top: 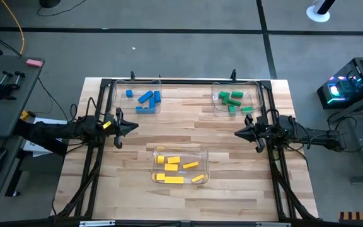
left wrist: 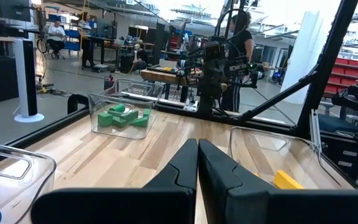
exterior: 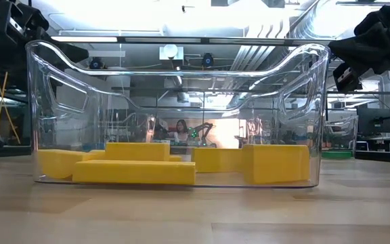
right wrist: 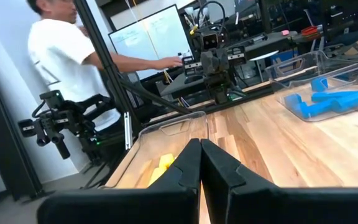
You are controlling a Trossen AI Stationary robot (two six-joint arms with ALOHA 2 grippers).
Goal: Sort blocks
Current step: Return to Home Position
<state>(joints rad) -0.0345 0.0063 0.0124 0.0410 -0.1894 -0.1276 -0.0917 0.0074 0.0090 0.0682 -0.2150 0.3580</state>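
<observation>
Several blue blocks (top: 146, 98) lie in a clear bin (top: 137, 84) at the far left. Several green blocks (top: 230, 99) lie in a clear bin (top: 237, 84) at the far right. Several yellow blocks (top: 176, 169) lie on the floor of a clear bin (top: 180, 151) near the front middle. My left gripper (top: 135, 125) is shut, level above the table's left side, holding nothing. My right gripper (top: 237, 132) is shut, level above the table's right side, holding nothing. Both point toward the table's middle.
A black frame (top: 188, 81) runs along the table's far edge and down both sides. Bare wood (top: 188, 123) lies between the three bins. A person (right wrist: 61, 68) stands beyond the table's left side, by a desk with a screen.
</observation>
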